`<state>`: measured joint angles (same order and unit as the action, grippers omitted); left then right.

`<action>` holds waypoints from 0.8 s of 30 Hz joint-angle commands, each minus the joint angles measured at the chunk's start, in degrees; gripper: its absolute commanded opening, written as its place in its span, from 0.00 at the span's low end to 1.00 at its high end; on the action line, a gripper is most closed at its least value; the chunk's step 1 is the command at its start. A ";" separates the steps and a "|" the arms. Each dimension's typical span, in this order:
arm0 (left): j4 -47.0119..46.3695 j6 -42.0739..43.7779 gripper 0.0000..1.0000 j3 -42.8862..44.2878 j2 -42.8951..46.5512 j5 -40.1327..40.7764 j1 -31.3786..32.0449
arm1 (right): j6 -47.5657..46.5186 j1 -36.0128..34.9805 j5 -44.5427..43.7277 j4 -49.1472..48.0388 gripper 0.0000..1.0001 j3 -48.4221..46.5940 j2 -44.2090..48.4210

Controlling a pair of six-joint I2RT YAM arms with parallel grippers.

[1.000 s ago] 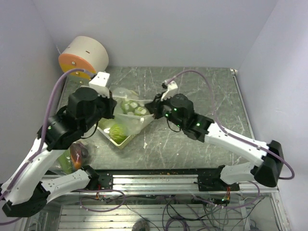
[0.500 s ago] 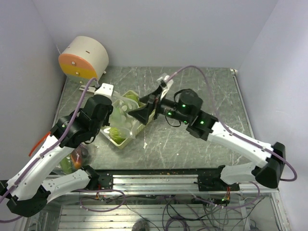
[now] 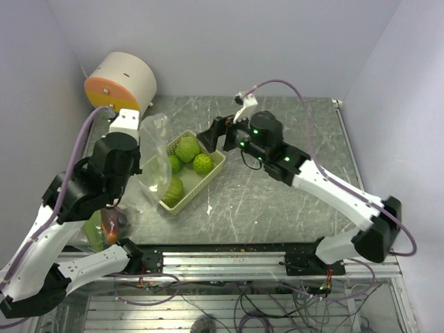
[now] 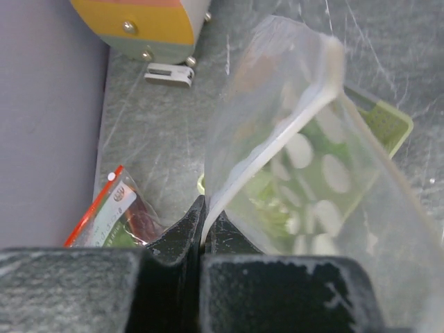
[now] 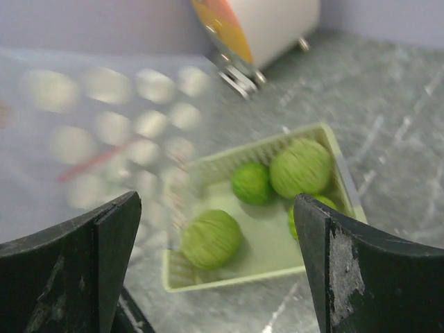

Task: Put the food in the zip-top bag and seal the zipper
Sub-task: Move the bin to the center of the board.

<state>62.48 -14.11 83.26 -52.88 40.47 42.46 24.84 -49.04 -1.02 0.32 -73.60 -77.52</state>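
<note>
While pinching zip-top bag (image 4: 291, 139) rim with clamped left gripper (image 4: 203, 215) to hang it beside basket (image 5: 236, 276), holds right gripper (image 5: 215, 208) wide open above green balls (image 3: 187, 148), all in basket, for a pick.

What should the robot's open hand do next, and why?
Probably the right gripper should dip down and close on one green ball. Its jaws stand open and empty above the basket, where four balls lie loose. The left gripper is pinched shut on the edge of the zip-top bag, holding it up beside the basket, with no food in hand yet.
</note>
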 commanded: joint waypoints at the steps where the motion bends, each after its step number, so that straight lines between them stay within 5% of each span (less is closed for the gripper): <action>1: 3.00 2.06 0.07 4.34 0.69 5.12 -0.36 | -1.18 0.96 -3.80 10.99 0.90 -5.00 -8.79; 9: 5.24 2.24 0.07 6.73 1.74 6.35 -0.36 | -5.91 0.35 -5.58 16.73 0.85 -14.49 -29.89; 13: 5.99 2.08 0.07 6.91 2.42 5.98 -0.36 | -6.48 -0.19 -12.99 18.94 0.85 -17.64 -35.82; 24: 6.11 0.68 0.07 2.65 5.61 4.21 -0.36 | -7.15 -0.23 -15.29 22.36 0.86 -22.50 -49.76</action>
<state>67.72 -12.93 87.13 -48.27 45.01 42.44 18.24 -49.15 -13.80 20.51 -94.85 -124.07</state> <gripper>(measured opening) 0.075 0.863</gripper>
